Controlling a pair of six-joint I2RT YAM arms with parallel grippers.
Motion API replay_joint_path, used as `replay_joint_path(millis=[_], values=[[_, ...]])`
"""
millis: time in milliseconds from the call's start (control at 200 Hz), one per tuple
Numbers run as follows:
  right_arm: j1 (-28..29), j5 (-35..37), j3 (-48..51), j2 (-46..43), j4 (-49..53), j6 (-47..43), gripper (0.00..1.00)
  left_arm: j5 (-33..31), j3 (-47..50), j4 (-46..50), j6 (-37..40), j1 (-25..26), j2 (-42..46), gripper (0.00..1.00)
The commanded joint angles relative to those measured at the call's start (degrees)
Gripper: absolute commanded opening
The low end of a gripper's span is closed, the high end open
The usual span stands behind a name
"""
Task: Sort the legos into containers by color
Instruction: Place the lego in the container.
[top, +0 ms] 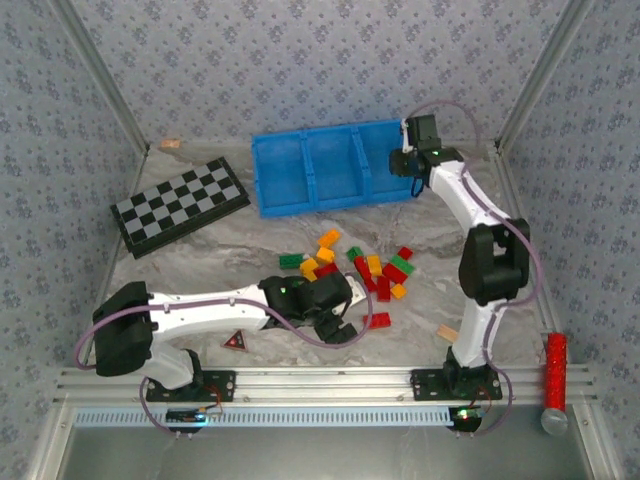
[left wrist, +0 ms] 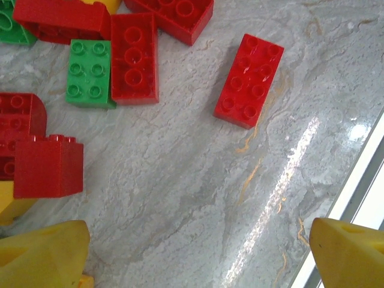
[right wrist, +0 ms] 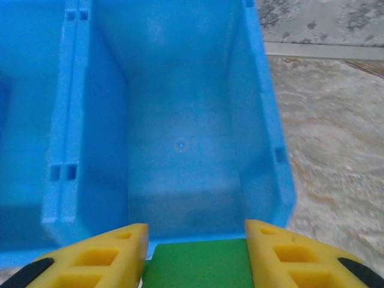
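Legos (top: 360, 270) are lying in a loose heap of red, green and yellow-orange on the marble table (top: 200, 270) in the top view you are watching. They are sitting near the arms and only a little apart from the blue tray (top: 335, 170), whose three compartments are all showing bare floors. Your left gripper (top: 340, 325) is hanging at the near edge of the heap, while your right gripper (top: 410, 165) is hovering at the tray's right end. Through the left wrist you are seeing the left gripper (left wrist: 198, 258) standing wide apart and holding nothing, its yellow fingers (left wrist: 42, 255) framing bare table, with a lone red brick (left wrist: 249, 80) lying just ahead, apart from the other bricks. Through the right wrist you are seeing the right gripper (right wrist: 195, 249) clamping a green brick (right wrist: 197, 270) between its fingers, poised at the near wall of the end compartment (right wrist: 180, 144), which is sitting empty. By my reckoning you are only starting: nothing is sorted yet, this green is about to be the first delivery, and nearly the whole heap is waiting.
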State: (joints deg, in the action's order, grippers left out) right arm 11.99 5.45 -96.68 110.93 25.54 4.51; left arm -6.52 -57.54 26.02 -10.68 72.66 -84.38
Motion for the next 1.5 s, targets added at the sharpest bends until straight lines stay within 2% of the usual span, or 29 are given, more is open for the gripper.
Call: replay_joint_path(millis=[0, 385, 710, 880, 1144, 1494], values=[[0.7, 1.8, -5.1, 6.3, -1.4, -4.5, 0.37, -2.0, -1.4, 2.9, -1.9, 1.3, 1.6, 0.94], [2.7, 2.5, -19.8, 20.7, 3.8, -6.3, 0.40, -4.5, -2.5, 2.7, -4.0, 2.4, -0.8, 0.94], [2.6, 1.2, -20.0, 20.7, 5.3, -6.0, 0.59, -6.1, -7.6, 0.2, -1.4, 3.3, -9.5, 0.94], [2.6, 0.4, -18.1, 16.8, 5.8, -5.5, 0.67, -4.0, -11.2, -2.4, 1.5, 4.3, -15.4, 0.94], [3.0, -1.8, -11.6, 5.9, 6.5, -2.6, 0.69, -2.6, -15.6, -4.1, 6.2, 5.4, -22.2, 0.93], [3.4, -3.3, 4.3, -13.0, 7.7, 1.7, 0.71, -7.0, -20.6, -3.6, 10.7, 5.3, -30.5, 0.93]])
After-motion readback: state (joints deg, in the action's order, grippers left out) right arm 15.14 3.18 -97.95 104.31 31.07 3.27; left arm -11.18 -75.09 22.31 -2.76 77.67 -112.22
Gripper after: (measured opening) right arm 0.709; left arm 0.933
